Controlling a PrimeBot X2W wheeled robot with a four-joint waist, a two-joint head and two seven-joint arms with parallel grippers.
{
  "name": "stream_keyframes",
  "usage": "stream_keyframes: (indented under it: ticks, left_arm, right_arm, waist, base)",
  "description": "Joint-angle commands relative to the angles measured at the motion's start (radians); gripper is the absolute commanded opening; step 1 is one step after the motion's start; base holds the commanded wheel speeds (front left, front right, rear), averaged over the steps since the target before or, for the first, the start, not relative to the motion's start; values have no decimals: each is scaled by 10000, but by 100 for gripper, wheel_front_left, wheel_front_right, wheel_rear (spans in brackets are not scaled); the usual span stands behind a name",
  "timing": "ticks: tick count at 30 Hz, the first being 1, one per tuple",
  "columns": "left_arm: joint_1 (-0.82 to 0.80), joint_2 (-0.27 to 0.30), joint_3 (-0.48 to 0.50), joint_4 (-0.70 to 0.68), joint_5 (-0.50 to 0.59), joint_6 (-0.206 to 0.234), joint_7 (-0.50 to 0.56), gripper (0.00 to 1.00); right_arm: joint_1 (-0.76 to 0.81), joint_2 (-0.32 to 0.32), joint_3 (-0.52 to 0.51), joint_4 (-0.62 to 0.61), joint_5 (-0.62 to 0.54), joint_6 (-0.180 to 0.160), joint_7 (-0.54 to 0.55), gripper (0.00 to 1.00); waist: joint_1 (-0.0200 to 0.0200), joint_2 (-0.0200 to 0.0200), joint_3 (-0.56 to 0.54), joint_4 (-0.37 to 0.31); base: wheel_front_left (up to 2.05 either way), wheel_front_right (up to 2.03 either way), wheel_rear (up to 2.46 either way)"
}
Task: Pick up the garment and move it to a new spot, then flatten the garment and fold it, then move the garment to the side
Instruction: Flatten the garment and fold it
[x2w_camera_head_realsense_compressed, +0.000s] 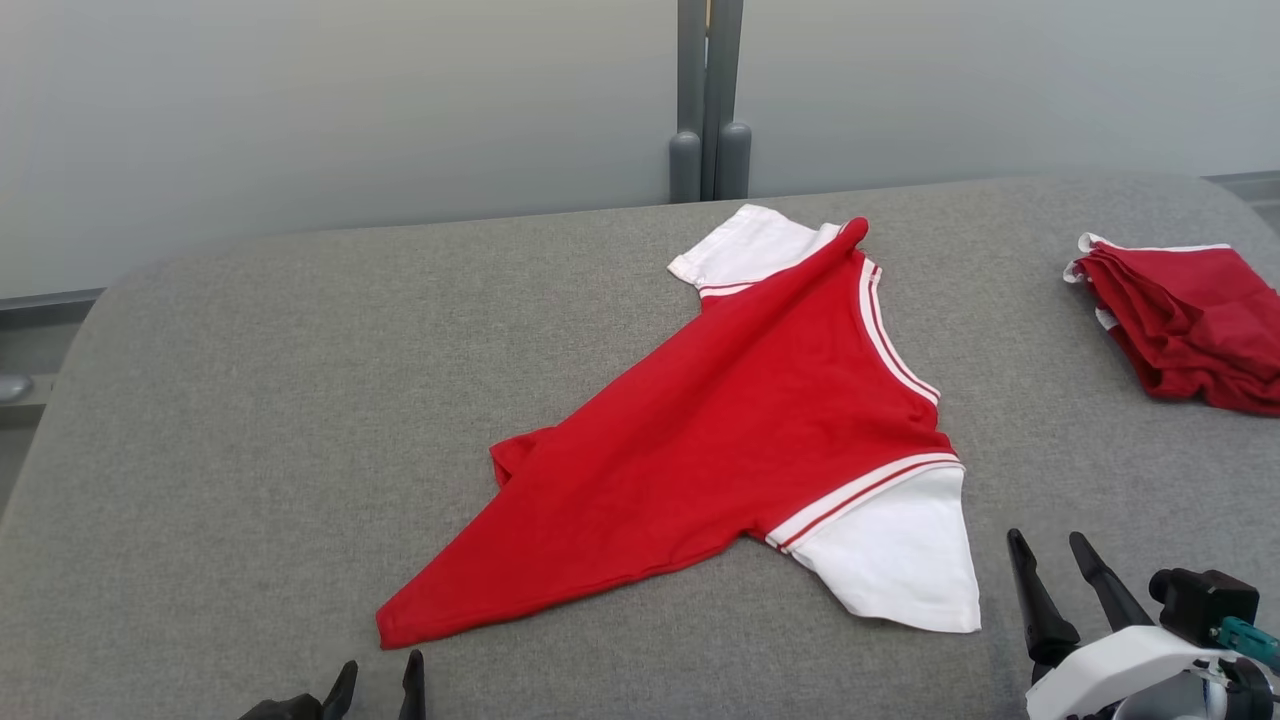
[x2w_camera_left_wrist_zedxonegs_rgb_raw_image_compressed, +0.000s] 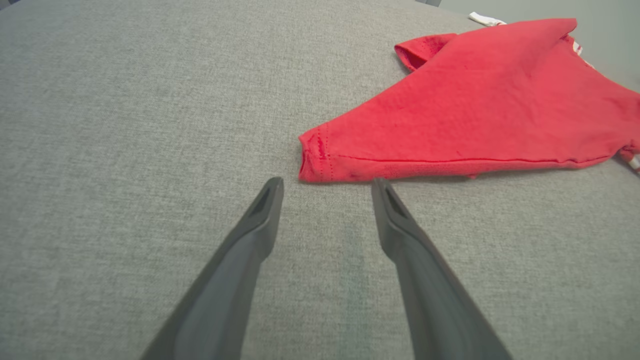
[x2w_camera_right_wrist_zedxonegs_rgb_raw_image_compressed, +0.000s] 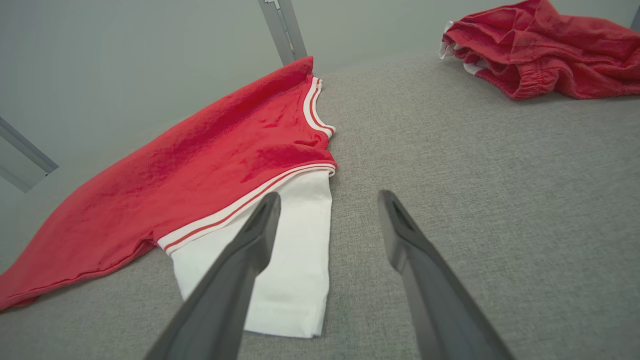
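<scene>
With the left gripper (x2w_camera_left_wrist_zedxonegs_rgb_raw_image_compressed: 327, 181) and right gripper (x2w_camera_right_wrist_zedxonegs_rgb_raw_image_compressed: 327, 195) both spread empty, flattening looks in hand: next, pinch the shirt (x2w_camera_head_realsense_compressed: 720, 430) at its seven-o'clock corner.

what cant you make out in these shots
- Shirt, head view: lower layer hidden under the folded-over red body.
- Red pile, head view: cut off by the right edge; garment type unclear.
- Left gripper, head view: all but the fingertips cut off by the bottom edge.

The right gripper (x2w_camera_head_realsense_compressed: 1047, 540) has two long, dark, tapering fingers (x2w_camera_head_realsense_compressed: 1040, 605) on a white wrist shell (x2w_camera_head_realsense_compressed: 1120, 655), beside a black camera block (x2w_camera_head_realsense_compressed: 1203, 603) with a teal fitting (x2w_camera_head_realsense_compressed: 1250, 640). The left gripper (x2w_camera_head_realsense_compressed: 382, 662) shows matching dark fingertips (x2w_camera_head_realsense_compressed: 412, 675).
</scene>
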Motion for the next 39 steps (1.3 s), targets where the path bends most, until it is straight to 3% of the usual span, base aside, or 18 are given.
stream_keyframes:
  ticks: [1,25,39]
  left_arm:
    - [172,-45,121,-31,-26,1,-2,100]
    - [733,-177,988,-1935,1565,1,-2,100]
    - [897,-184,933,-2172,1591,113,-2,100]
  right_arm:
    - [-6,-36,-56,-23,-58,-1,-43,100]
    - [589,1298,-1215,-1246,-2727,-1,-42,100]
    - [768,1533,-1341,-1220,-3072,-1,-43,100]
  waist:
    - [0,0,-50,-16]
    - [0,0,-817,61]
    - [0,0,-966,141]
  base:
    - [0,0,0]
    - [0,0,0]
    - [0,0,0]
